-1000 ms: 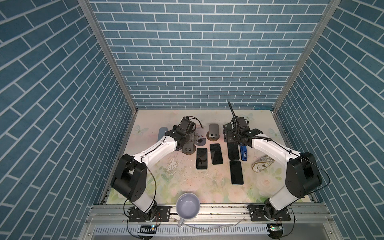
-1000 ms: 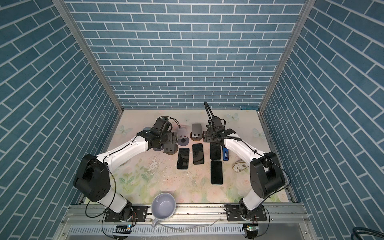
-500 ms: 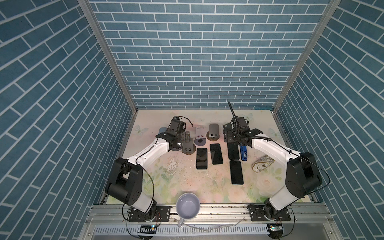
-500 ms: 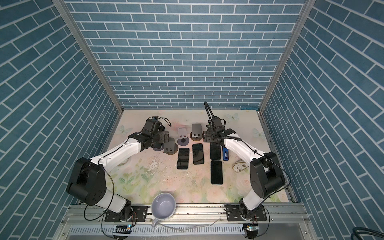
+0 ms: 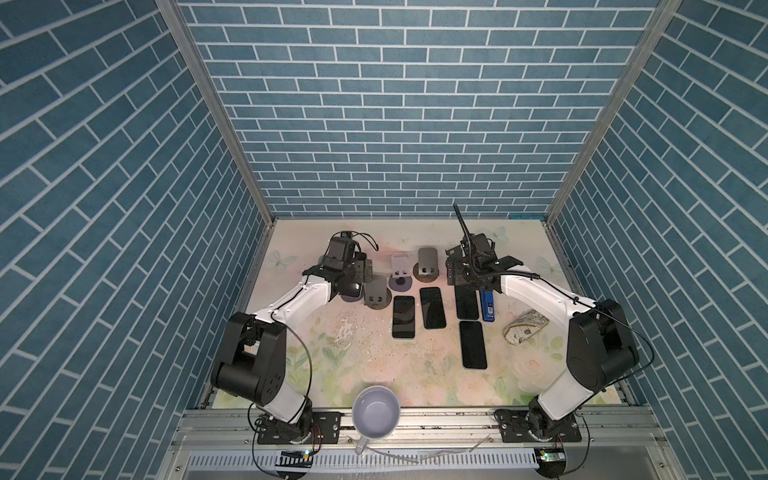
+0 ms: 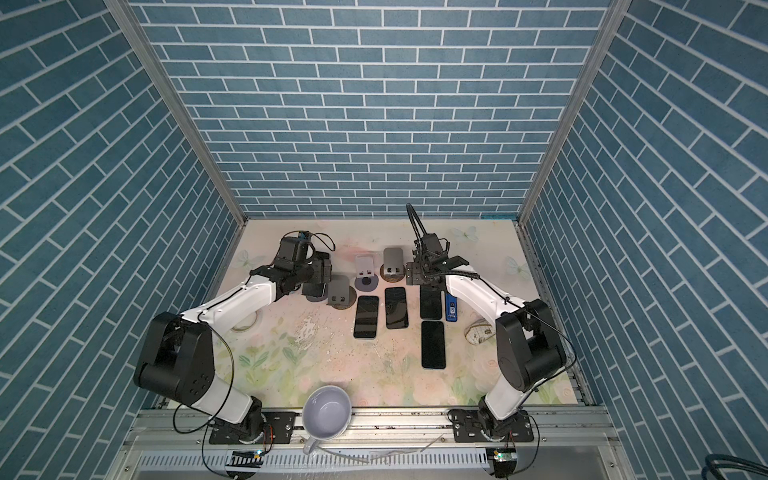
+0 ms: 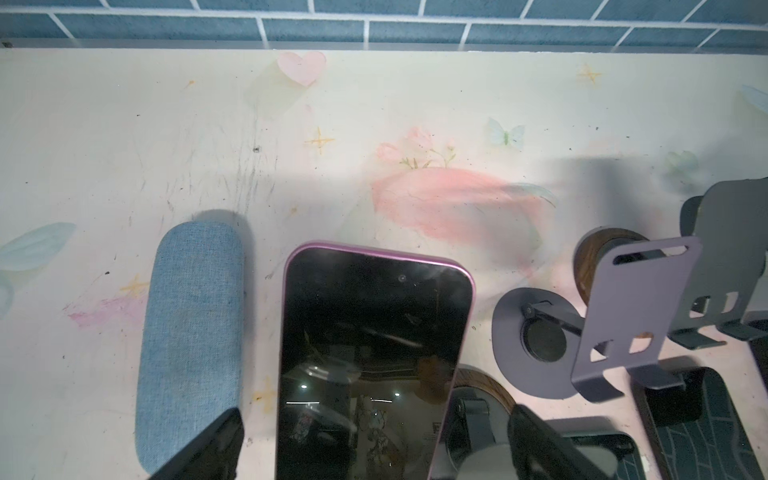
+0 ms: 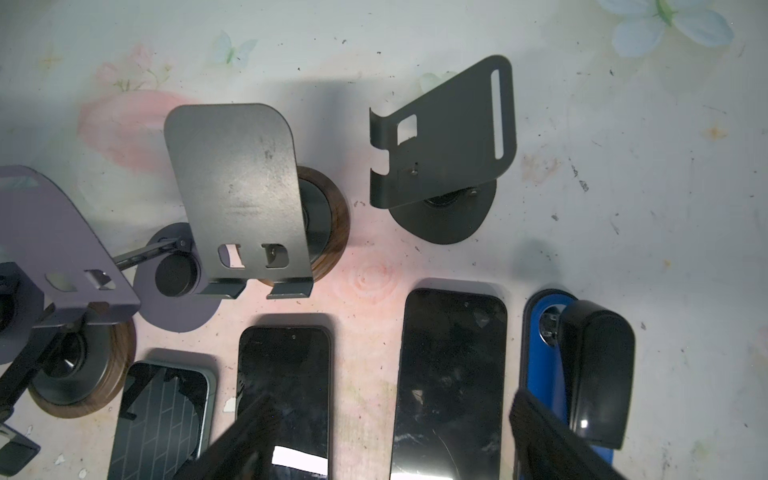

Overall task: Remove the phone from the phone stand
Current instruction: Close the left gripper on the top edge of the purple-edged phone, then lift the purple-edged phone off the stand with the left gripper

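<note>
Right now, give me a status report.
Left gripper open, jaws straddling the propped pink-edged phone, not gripped. Right gripper open, empty. Blue fabric case close beside one jaw.

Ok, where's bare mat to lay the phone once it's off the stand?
Widest bare mat: front-left, bordered by the left arm, the leftmost flat phone and the mug. A smaller patch: front-right, between the nearest phone and the right arm. Crowded: the stands, flat phones and blue stapler mid-table.

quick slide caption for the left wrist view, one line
Open left gripper straddles a pink-rimmed phone, a blue fabric case on one side and a purple stand on the other.
</note>
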